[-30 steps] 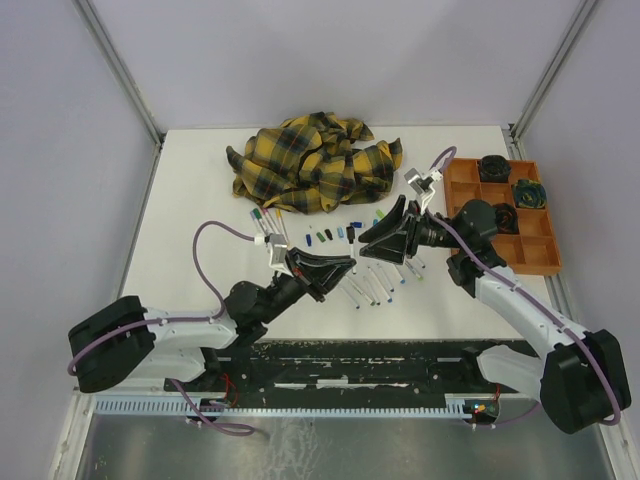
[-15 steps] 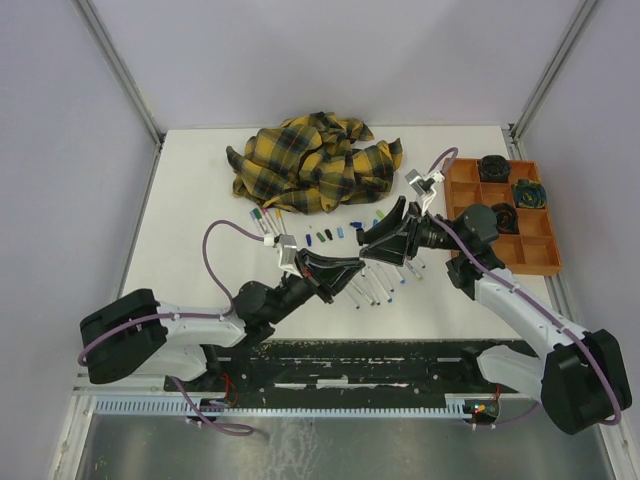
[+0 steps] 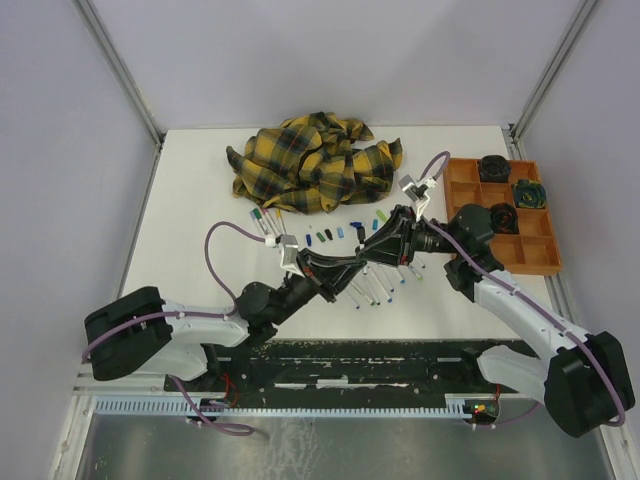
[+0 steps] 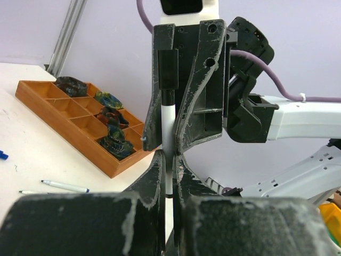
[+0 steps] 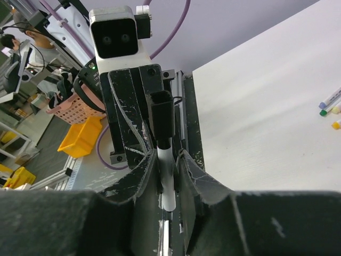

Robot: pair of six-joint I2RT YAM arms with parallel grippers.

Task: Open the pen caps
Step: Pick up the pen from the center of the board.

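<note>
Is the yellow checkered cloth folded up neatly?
No, crumpled. The cloth lies bunched in a lumpy heap with wrinkles everywhere.

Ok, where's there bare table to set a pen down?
Widest bare patch: the table's left side, between its left edge and the plaid cloth. A smaller gap lies between the cloth and the orange tray. The middle is crowded: loose pens, pen caps, and the left gripper and right gripper meeting on one pen.

Cloth (image 3: 315, 165) at the table's (image 3: 190, 220) back, tray (image 3: 535, 252) at right edge, pens (image 3: 372, 288) before the cloth, mid-table.
</note>
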